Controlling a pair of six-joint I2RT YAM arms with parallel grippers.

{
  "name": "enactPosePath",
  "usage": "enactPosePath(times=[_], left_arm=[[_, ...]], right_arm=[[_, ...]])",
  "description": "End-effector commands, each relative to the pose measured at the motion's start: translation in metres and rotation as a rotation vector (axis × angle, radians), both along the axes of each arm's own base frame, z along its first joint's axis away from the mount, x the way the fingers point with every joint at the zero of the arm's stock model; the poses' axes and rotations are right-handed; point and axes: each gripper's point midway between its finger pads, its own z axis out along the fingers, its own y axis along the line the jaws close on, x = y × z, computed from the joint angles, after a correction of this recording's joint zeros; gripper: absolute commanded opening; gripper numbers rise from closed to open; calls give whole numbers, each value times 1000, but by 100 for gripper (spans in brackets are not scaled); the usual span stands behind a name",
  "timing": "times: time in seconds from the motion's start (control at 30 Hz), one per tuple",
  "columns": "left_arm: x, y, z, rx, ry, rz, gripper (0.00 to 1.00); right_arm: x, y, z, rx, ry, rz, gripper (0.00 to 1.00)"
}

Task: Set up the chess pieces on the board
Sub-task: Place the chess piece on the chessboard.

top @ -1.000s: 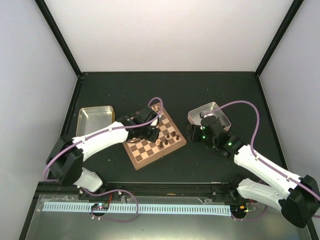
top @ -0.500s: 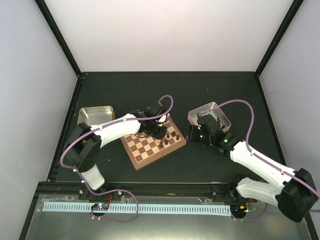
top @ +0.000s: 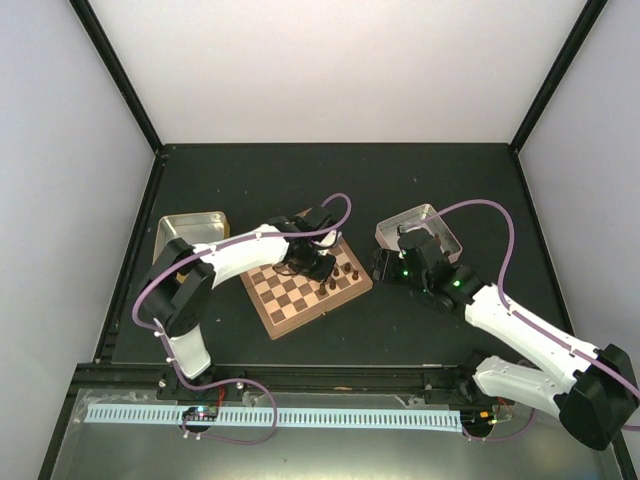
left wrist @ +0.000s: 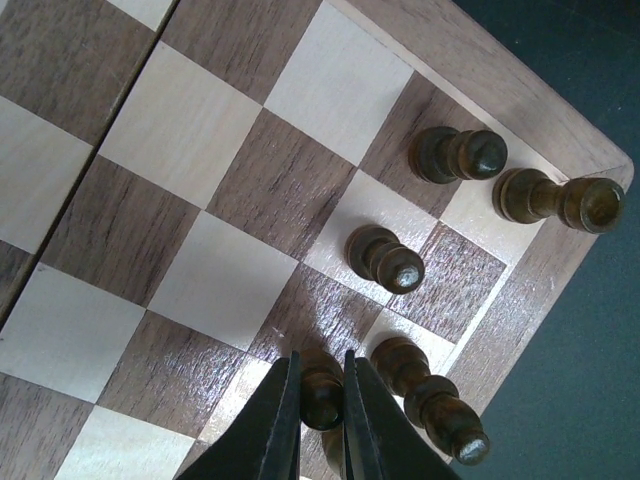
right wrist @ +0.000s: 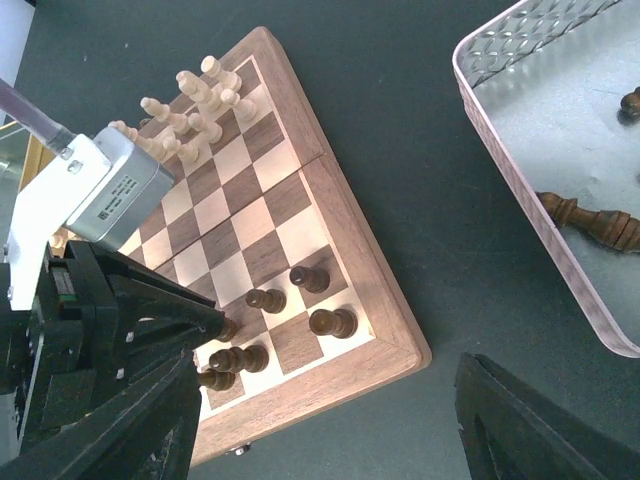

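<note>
The board lies tilted at the table's middle. My left gripper is shut on a dark brown pawn, held upright low over the board near its corner; I cannot tell if its base touches. Beside it stand a taller dark piece, a pawn and two more dark pieces by the rim. Cream pieces crowd the board's far end. My right gripper is open and empty, hovering just off the board's right side.
A silver pinkish-sided tin right of the board holds a lying dark piece and another at the frame edge. A gold-sided tin stands left of the board. Black posts frame the table.
My left gripper has shifted right along the board toward the dark pieces' corner, its arm swinging in. The right gripper has barely moved.
</note>
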Motion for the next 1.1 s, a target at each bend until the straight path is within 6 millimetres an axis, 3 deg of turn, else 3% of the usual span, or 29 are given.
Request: enactPosePath(times=[0.0,0.27,0.77,1.07], left_arm=[[0,-9,5,-19,13,-19,4],[3,-13,7,-22,13,-29,7],[4,-14,6,-8,24,-34,26],[12,-14,29,-34,-40,-18,25]], right_arm=[[1,-3,11,11,-17,-15,70],[0,-2,10,11,-9,-14,70],[0,-2,10,8,-7,-10,70],[0,-8,17,1,-29,-31,70]])
